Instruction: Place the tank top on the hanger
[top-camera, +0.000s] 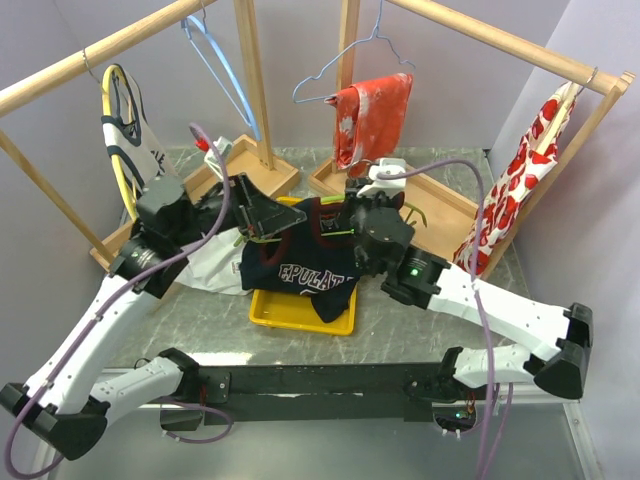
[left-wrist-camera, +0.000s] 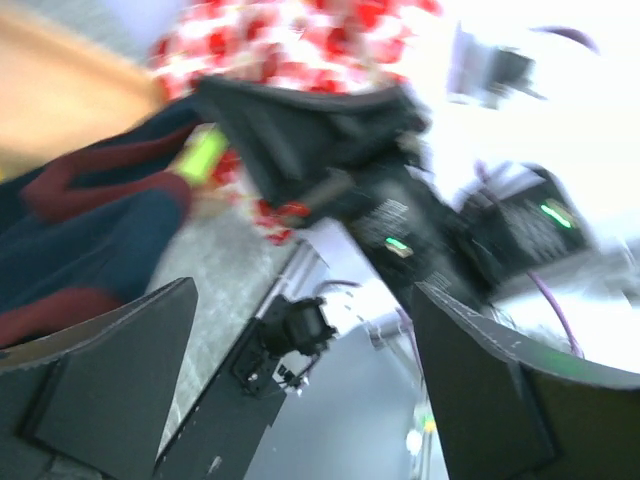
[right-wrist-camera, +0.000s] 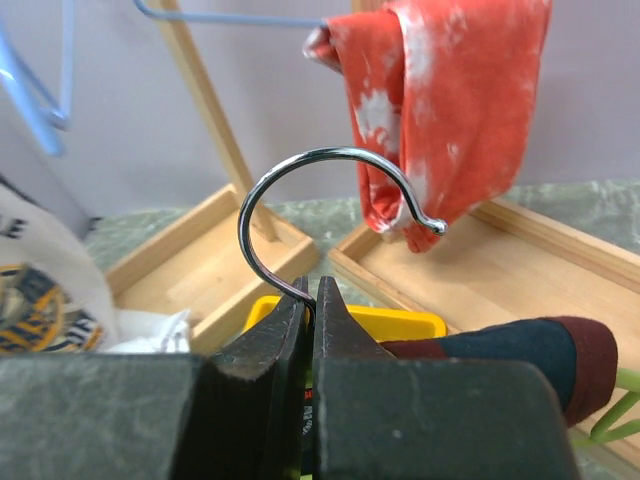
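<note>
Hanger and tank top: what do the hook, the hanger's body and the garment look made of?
The hook looks like bare polished metal wire: thin, silvery, with bright highlights. The rest of the hanger is probably plastic, going by its uniform lime-green colour and thin bars; its finish is hard to judge. The tank top is a soft fabric, navy with red trim, and it folds limply. The fibre cannot be told.

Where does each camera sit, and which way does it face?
Top external: above and behind the left arm and right arm, both shown, looking down on the table.
Left wrist: on the left arm, facing the right arm past the tank top; left gripper open.
Right wrist: facing the back racks; right gripper shut on the hanger.
Shared: tank top shows in all three.
</note>
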